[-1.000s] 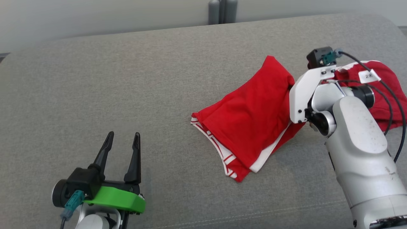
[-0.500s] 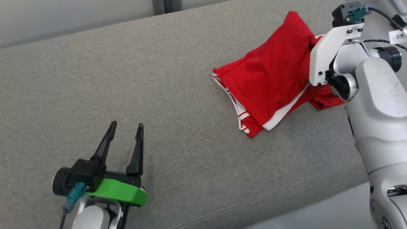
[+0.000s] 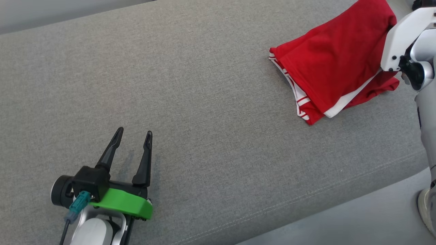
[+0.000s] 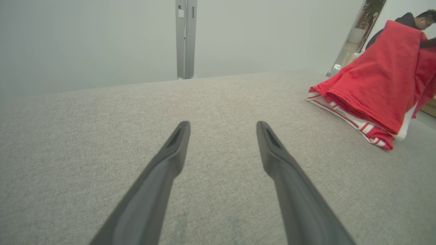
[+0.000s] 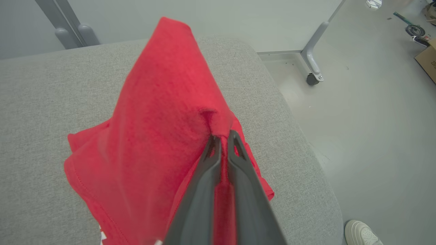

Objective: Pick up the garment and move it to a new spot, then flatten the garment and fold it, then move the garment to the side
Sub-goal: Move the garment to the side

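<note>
**Clerk:** Largest item?

**Checker:** Desk (image 3: 211,85). It has a grey fabric top and rounded corners. The head view has swung across it in the last second, but the garment's drift toward that view's upper right is also the right arm's doing.

**Clerk:** Next?

**Checker:** Right arm (image 3: 403,37), pale, over the desk's right end.

**Clerk:** The task's thing?

**Checker:** Garment (image 3: 337,64), red with white striped trim, lying in layers. It sits at the desk's right end, nearer the far right corner. The lower layers rest on the desk and the upper part is drawn up into a peak. A second ago more cloth lay spread behind the arm; I cannot tell whether that has been gathered in. As I judge it, the grasp is made and the carry to a new spot is well along. Flattening and folding are not yet started.

**Clerk:** Claws?

**Checker:** Left claw (image 3: 134,131) has its fingers apart with nothing between them. It hangs low over the desk's near left, well apart from the garment, as before. Right claw (image 5: 223,136) has its fingers pinched together on a tuck of garment at the peak.

**Clerk:** Smalls?

**Checker:** Shoe (image 5: 361,233), pale, on the floor off the desk's right end.

**Clerk:** Writing?

**Checker:** None on the garment. The print on the box (image 5: 427,61) is too small to read. A second ago a cable tag on the right arm read "2米".
</note>
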### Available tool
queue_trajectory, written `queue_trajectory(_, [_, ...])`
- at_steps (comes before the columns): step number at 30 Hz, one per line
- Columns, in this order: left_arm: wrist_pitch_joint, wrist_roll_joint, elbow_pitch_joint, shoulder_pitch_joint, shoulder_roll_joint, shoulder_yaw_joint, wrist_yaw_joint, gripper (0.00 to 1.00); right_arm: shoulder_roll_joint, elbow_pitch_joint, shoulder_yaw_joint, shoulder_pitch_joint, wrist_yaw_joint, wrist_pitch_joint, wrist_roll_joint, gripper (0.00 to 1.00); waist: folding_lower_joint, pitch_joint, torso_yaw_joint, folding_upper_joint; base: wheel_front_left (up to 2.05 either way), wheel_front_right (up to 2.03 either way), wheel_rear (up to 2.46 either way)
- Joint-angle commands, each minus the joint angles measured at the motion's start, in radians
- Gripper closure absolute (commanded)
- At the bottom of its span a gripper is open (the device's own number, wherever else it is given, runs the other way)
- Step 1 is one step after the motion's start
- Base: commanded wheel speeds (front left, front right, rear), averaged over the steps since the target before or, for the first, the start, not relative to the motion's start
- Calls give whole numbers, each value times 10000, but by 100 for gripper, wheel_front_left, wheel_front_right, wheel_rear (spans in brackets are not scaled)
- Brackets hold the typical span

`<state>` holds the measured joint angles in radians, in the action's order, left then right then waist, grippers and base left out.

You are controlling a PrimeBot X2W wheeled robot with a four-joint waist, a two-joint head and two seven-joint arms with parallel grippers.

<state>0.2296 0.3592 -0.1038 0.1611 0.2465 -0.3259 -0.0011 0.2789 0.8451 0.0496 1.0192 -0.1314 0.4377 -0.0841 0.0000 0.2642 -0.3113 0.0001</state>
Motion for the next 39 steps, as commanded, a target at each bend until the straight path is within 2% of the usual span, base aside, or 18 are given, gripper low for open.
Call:
queue_trajectory(1, [-59, -71, 65, 183, 105, -26, -26, 0, 106, 136, 192, 173, 18, -164, 193, 100, 0, 170, 198, -1, 0, 0, 0])
queue_trajectory(14, [-433, -213, 664, 502, 413, -145, -16, 0, 689, 849, 2573, 440, 18, -1285, 2480, 100, 0, 1209, 908, -1, 0, 0, 0])
queue_trajectory(20, [-612, -340, 830, 777, 487, -362, -80, 0, 537, 964, 3672, 462, 18, -1699, 3782, 100, 0, 1608, 1212, -1, 0, 0, 0])
queue_trajectory(21, [-625, -355, 851, 814, 491, -385, -81, 0, 547, 973, 3768, 417, 18, -1780, 4032, 73, 0, 1667, 1261, -1, 0, 0, 0])
queue_trajectory(22, [-643, -348, 864, 848, 485, -405, -89, 0, 614, 1001, 3839, 314, 18, -1775, 4310, 32, 0, 1716, 1315, -1, 0, 0, 0])
queue_trajectory(23, [-656, -348, 872, 886, 481, -429, -106, 0, 672, 1050, 3923, 210, 18, -1743, 4560, 0, 0, 1763, 1374, -1, 0, 0, 0])
queue_trajectory(30, [-589, -356, 806, 1029, 522, -444, -46, 0, 556, 1071, 4721, 43, 18, -2313, 5663, 0, 0, 1896, 1529, -1, 0, 0, 0])
queue_trajectory(35, [-392, -408, 771, 1102, 531, -475, -59, 0, 310, 1296, 4839, 223, 18, -2785, 5760, 0, 0, 1771, 1493, -1, 0, 0, 0])
queue_trajectory(37, [-217, -500, 767, 1137, 549, -413, 31, 0, 156, 1452, 4897, 251, 18, -3079, 5648, 0, 0, 1612, 1484, -1, 0, 0, 0])
queue_trajectory(39, [-174, -409, 619, 1017, 382, -173, 401, 0, 137, 1537, 4832, 155, 18, -3405, 5689, 0, 0, 1405, 1491, -1, 0, 0, 0])
